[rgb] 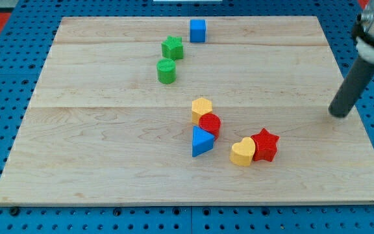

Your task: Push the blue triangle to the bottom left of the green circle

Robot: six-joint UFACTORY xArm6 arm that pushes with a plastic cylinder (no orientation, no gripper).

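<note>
Green circle [166, 71] up left on the worktop [96, 169]; blue triangle [202, 141] mid-board, touching the red cylinder [210, 124]. Risk: dragging that along. Far right, tool tip [338, 115], a bare rod, nothing to spread or pinch.

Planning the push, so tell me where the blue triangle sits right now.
The blue triangle lies just right of the board's centre, toward the view's bottom, touching the red cylinder above it, with the yellow heart to its right.
</note>
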